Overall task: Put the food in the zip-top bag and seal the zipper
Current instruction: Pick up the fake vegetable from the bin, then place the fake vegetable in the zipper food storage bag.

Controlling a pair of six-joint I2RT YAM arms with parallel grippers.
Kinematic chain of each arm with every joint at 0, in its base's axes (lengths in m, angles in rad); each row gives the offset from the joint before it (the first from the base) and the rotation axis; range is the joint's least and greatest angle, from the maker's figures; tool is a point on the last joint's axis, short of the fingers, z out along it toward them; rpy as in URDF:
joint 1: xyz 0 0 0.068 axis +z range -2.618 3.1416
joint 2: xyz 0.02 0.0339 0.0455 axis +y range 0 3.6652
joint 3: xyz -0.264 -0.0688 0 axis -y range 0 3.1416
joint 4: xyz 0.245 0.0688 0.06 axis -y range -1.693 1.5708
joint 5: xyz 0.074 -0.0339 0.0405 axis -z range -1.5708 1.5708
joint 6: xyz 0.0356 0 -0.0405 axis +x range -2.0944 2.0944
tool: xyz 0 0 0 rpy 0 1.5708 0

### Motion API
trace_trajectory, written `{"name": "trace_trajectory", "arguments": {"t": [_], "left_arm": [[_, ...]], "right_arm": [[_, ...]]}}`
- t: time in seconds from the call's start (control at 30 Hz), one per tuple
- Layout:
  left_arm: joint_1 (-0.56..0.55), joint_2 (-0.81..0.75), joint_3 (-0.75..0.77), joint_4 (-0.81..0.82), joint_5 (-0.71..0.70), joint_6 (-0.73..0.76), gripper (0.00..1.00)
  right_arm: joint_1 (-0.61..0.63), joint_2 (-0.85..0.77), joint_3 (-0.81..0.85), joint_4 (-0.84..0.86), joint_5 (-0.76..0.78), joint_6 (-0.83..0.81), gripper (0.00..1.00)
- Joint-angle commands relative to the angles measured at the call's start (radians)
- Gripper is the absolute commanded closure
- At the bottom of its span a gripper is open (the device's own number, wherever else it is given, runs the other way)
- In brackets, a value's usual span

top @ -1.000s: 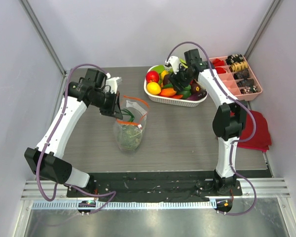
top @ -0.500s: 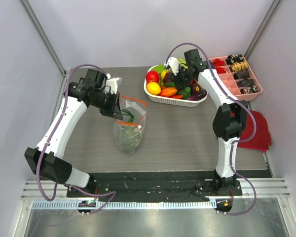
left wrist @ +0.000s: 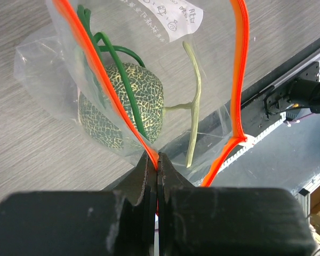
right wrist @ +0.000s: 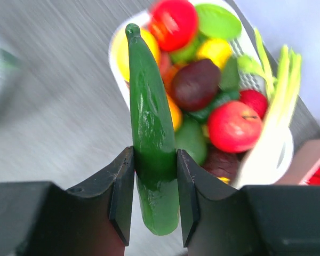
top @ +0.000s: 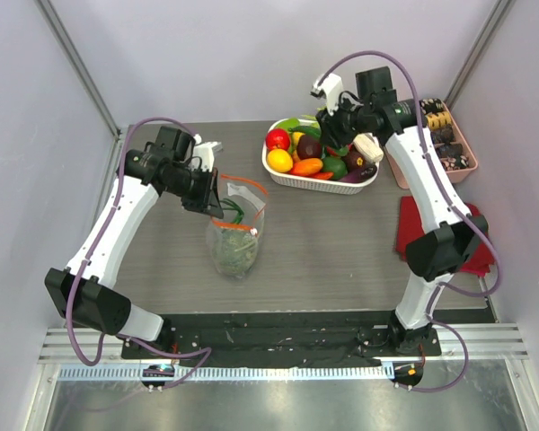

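Nearest: zip-top bag [top: 236,235] upright on the surface [top: 341,242], mouth up, one netted grey-green head [left wrist: 122,106] inside. Rim pinched tight by left claw [left wrist: 157,160] at the zipper [left wrist: 239,69], mouth held agape. Farther back, right of the bag: right claw [right wrist: 154,176] clamped round one cucumber [right wrist: 149,117], above the white basket [top: 296,182].

Recommended: carry cucumber over the bag, line its length with the gap between the orange strips, enter tip first, release only once well inside; left grip to hold firm throughout.

Count: bags, one; zippers, one; bagged heads, one; cucumbers, one; basket, one, holding at least eight pieces, overlap barring an exact tally; dark red cloth [top: 409,224], one, right of the bag.
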Motion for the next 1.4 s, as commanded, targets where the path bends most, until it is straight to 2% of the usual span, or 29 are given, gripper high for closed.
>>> {"name": "trace_trajectory", "arguments": {"t": [0.0, 0.2, 0.47, 0.67, 1.1, 1.37], "left_arm": [[0.004, -0.035, 0.009, 0.053, -0.012, 0.011, 1.0], [0.002, -0.04, -0.018, 0.069, 0.011, 0.004, 1.0], [-0.021, -0.052, -0.011, 0.084, -0.021, 0.047, 1.0], [-0.048, -0.081, -0.038, 0.095, -0.046, 0.077, 1.0], [-0.192, -0.109, -0.074, 0.136, -0.126, 0.116, 1.0], [-0.203, -0.116, -0.095, 0.155, -0.121, 0.103, 1.0]], "right_arm": [[0.134, -0.088, 0.06, -0.137, -0.082, 0.244, 0.99], [0.284, -0.042, 0.135, -0.331, -0.091, 0.385, 0.99], [0.376, 0.013, 0.12, -0.377, -0.162, 0.447, 0.99], [0.378, 0.121, 0.209, -0.362, -0.176, 0.576, 0.99], [0.376, 0.19, 0.17, -0.279, -0.199, 0.881, 0.99], [0.321, 0.236, 0.126, -0.201, -0.393, 1.139, 0.99]]}}
